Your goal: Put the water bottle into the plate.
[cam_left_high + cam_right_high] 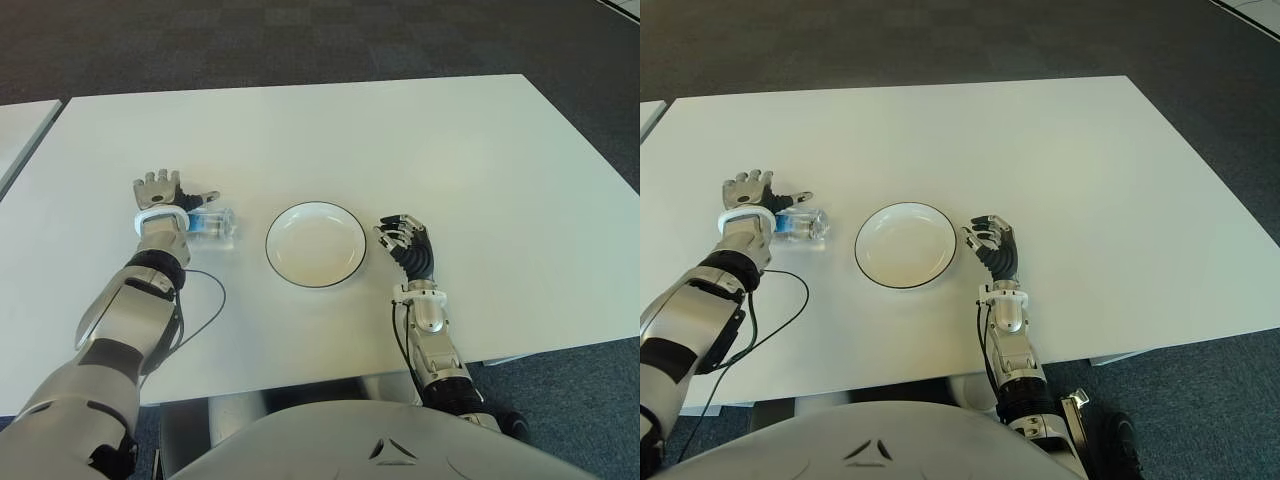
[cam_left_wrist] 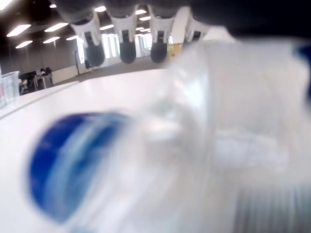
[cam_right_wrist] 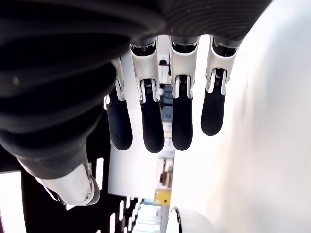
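Observation:
A clear water bottle (image 1: 214, 226) with a blue label lies on its side on the white table (image 1: 420, 140), just left of the plate (image 1: 316, 246). The plate is white with a dark rim and holds nothing. My left hand (image 1: 172, 192) is over the bottle's left end, fingers spread and thumb pointing toward the bottle. Up close in the left wrist view, the bottle (image 2: 194, 145) fills the frame below straight fingertips (image 2: 127, 48), which do not wrap it. My right hand (image 1: 403, 233) shows right of the plate, fingers (image 3: 153, 131) relaxed and holding nothing.
A black cable (image 1: 208, 300) loops on the table by my left forearm. A second table (image 1: 20, 125) stands at the far left across a narrow gap. Dark carpet (image 1: 300, 40) lies beyond the far edge.

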Robot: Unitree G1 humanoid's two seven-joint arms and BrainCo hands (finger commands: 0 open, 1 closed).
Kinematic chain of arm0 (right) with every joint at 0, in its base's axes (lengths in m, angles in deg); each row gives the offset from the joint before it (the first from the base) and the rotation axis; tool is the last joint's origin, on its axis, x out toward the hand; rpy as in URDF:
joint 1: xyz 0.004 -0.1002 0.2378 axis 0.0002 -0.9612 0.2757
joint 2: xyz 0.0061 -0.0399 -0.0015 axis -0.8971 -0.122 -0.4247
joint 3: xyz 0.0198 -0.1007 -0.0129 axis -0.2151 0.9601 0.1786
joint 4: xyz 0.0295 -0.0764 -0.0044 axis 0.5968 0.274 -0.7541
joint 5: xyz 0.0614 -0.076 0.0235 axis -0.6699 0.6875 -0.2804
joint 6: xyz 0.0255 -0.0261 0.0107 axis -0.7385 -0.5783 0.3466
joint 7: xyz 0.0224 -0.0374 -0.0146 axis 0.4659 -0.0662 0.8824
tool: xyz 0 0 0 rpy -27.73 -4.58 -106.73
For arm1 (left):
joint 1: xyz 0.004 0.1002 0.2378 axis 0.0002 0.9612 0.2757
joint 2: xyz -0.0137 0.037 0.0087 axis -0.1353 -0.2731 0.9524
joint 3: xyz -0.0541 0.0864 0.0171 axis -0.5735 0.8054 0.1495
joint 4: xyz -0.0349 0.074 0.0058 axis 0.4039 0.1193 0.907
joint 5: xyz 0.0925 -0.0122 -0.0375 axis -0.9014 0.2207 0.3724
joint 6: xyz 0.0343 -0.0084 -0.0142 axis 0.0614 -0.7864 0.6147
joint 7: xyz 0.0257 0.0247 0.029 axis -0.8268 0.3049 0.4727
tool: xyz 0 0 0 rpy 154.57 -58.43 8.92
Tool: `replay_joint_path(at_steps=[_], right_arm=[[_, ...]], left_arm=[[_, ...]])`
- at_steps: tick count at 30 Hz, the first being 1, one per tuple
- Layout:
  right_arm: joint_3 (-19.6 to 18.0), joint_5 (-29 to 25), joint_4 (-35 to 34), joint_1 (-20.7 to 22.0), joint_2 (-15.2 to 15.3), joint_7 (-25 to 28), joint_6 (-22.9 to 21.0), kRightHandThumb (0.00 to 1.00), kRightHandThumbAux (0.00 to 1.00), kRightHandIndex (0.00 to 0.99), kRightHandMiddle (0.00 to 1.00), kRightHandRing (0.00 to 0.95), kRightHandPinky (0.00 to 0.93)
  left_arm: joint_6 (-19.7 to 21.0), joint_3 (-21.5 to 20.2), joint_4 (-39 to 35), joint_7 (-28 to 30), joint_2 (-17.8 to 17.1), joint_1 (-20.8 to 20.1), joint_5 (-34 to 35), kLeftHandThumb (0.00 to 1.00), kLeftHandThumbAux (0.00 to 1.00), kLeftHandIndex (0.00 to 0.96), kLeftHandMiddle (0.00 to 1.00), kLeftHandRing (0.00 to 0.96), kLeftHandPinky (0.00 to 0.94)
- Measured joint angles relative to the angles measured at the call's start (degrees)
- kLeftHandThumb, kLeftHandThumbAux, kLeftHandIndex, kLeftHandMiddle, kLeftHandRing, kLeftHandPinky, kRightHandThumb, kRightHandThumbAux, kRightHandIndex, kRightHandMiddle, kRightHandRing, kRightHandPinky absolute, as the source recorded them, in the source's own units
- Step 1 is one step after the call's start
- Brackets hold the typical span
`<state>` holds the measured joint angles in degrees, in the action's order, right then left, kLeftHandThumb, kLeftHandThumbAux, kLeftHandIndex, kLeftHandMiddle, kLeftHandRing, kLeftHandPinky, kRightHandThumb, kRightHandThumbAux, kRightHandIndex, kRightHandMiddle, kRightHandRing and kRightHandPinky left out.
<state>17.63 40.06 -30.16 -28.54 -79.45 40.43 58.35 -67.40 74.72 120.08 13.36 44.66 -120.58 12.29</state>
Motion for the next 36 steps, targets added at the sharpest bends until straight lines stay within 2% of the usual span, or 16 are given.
replay_joint_path(at_steps=[7,15,23,27,30,36], right_arm=[[0.04,0.01,-0.51,0.0,0.05,0.02,-0.07,0.702,0.737,0.417,0.407,0.382,0.391],[0.05,0.27,-0.52,0.01,0.42,0.0,-0.22,0.7,0.737,0.417,0.406,0.388,0.392],[0.26,0.52,-0.52,0.08,0.42,-0.02,-0.78,0.701,0.737,0.418,0.408,0.388,0.389],[0.27,0.54,-0.52,0.08,0.38,-0.03,-0.78,0.701,0.737,0.418,0.409,0.386,0.384],[0.27,0.54,-0.52,0.08,0.36,-0.04,-0.78,0.701,0.737,0.418,0.408,0.385,0.385],[0.28,0.54,-0.52,0.06,0.33,-0.05,-0.78,0.702,0.737,0.417,0.406,0.386,0.392]], left_arm=[[-4.6,0.6,-1.5,-0.08,-1.03,0.88,2.23,0.629,0.152,0.0,0.0,0.0,0.0],[-15.72,0.03,-6.26,-0.16,-5.84,3.33,5.2,0.6,0.148,0.0,0.0,0.0,0.0],[-25.96,-0.22,-5.02,-1.04,-9.26,3.33,6.92,0.589,0.164,0.0,0.0,0.0,0.0],[-29.41,-0.26,-3.76,-2.18,-10.96,3.09,7.26,0.581,0.181,0.0,0.0,0.0,0.0],[-31.62,-0.35,-3.09,-3.16,-12.14,2.94,7.45,0.575,0.206,0.0,0.0,0.0,0.0],[-35.83,-1.76,-1.09,-6.59,-14.26,2.38,9.12,0.465,0.393,0.0,0.0,0.0,0.0]])
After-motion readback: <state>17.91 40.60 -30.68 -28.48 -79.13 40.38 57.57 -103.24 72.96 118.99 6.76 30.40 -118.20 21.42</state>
